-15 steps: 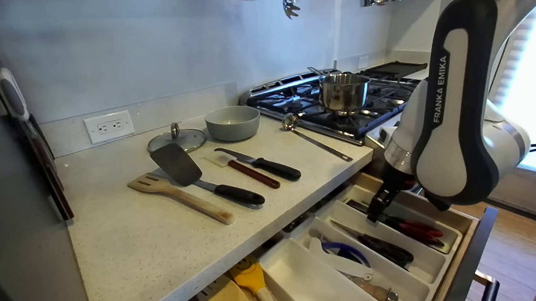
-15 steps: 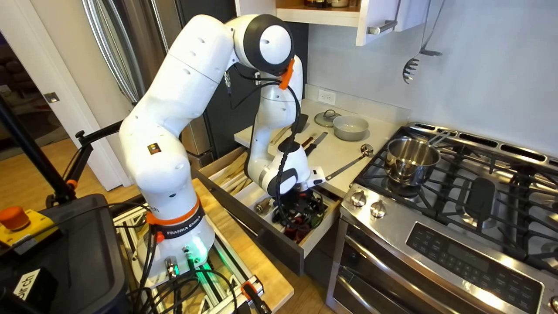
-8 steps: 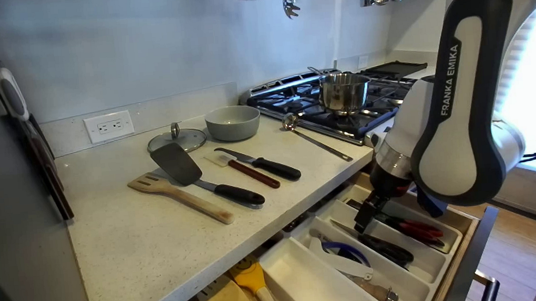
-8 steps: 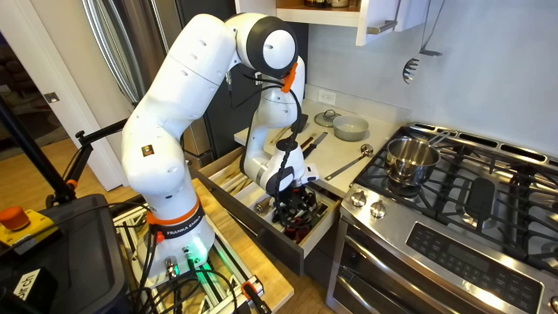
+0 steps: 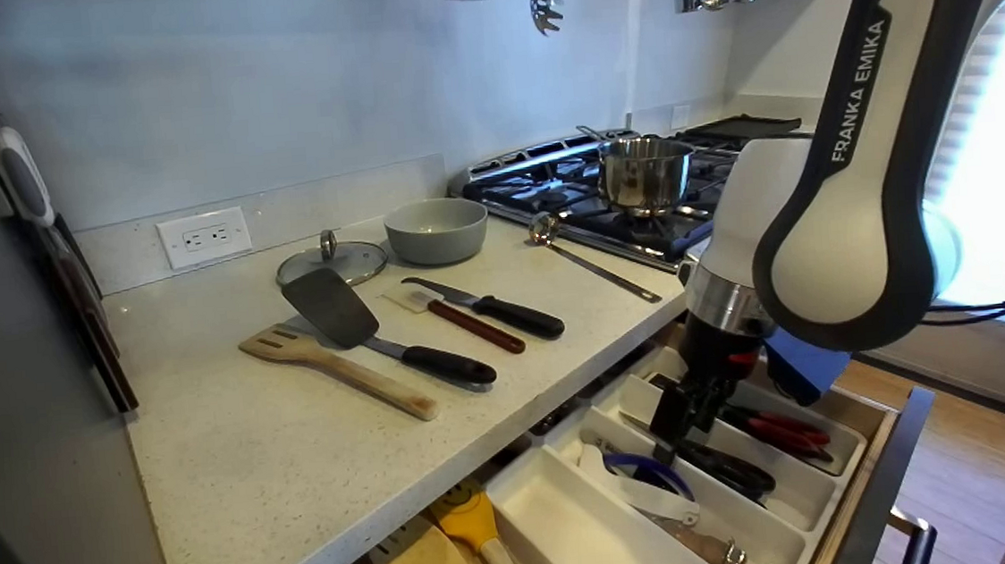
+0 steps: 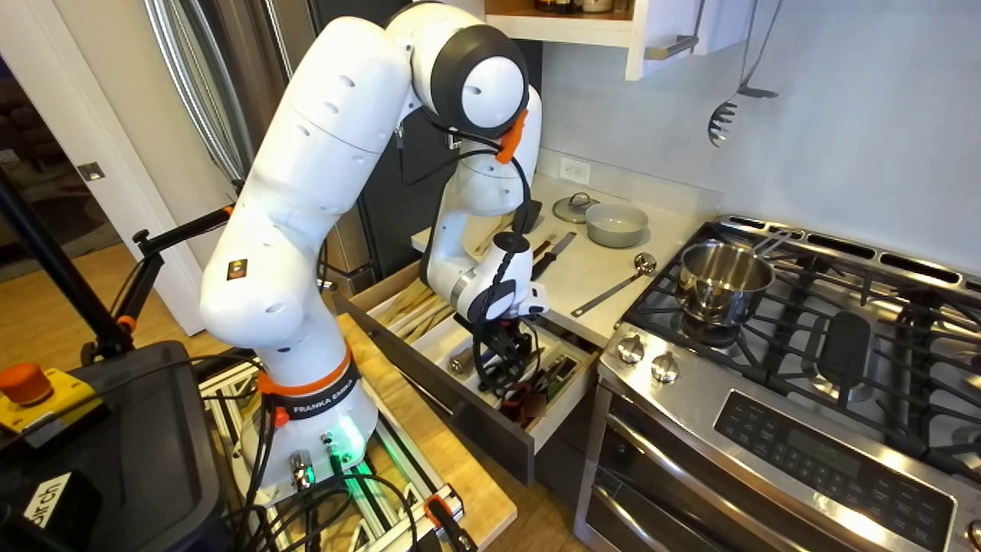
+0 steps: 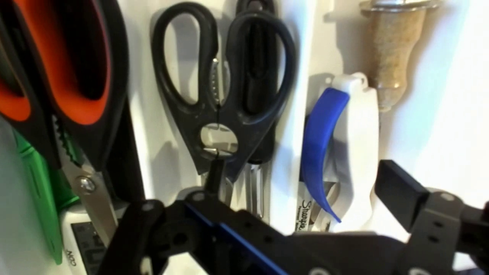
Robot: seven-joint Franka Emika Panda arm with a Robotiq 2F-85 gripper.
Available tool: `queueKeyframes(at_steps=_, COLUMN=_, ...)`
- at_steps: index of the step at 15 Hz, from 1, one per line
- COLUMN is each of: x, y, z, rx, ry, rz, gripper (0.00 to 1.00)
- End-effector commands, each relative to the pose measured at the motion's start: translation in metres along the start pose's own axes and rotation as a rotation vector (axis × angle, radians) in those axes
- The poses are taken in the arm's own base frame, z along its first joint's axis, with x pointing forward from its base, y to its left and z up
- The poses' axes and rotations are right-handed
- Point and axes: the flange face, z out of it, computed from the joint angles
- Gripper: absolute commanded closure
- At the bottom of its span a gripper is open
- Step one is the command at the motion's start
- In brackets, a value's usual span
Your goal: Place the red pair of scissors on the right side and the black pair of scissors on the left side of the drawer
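Note:
The open drawer (image 5: 593,526) holds a cream tray with long compartments. At the left of the wrist view lies the red pair of scissors (image 7: 78,114), with red-orange loops in black rims; it is also seen in an exterior view as red handles (image 5: 783,433). One compartment over, the black pair of scissors (image 7: 250,133) rests on a black-handled tool. My gripper (image 7: 307,185) hangs over the tray, jaws wide apart and nothing held. One finger overlaps the black scissors near their blades, which are partly hidden; the other sits beside a white handle in the neighbouring compartment.
That neighbouring compartment holds a blue-and-white utensil (image 7: 321,145) and a wooden-handled tool (image 7: 397,53). Green scissors-like plastic (image 7: 40,198) lies beside the red scissors. The counter edge (image 5: 514,433) overhangs the drawer's back. A spatula (image 5: 330,309), knife (image 5: 518,314) and bowl (image 5: 436,233) stand on the counter.
My gripper has moved across the drawer, away from the red scissors' compartment and over the black scissors and blue utensil. The scissors have stayed in place.

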Motion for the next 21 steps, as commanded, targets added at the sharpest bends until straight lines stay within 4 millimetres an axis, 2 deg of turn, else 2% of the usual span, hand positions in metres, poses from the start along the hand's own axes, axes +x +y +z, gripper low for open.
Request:
queueKeyframes(at_steps=1, x=-0.001, y=-0.01, z=-0.007, rx=0.012, ry=-0.063, rz=0.073, gripper=0.0)
queueKeyframes(at_steps=7, x=0.002, y=-0.028, z=0.001, rx=0.051, ry=-0.107, rz=0.121, gripper=0.0)
queueKeyframes(at_steps=13, x=-0.003, y=-0.018, z=0.006, rx=0.038, ry=-0.175, rz=0.197, gripper=0.0)
queueKeyframes(at_steps=21, x=-0.005, y=-0.014, z=0.02, rx=0.05, ry=-0.196, rz=0.203, gripper=0.0)
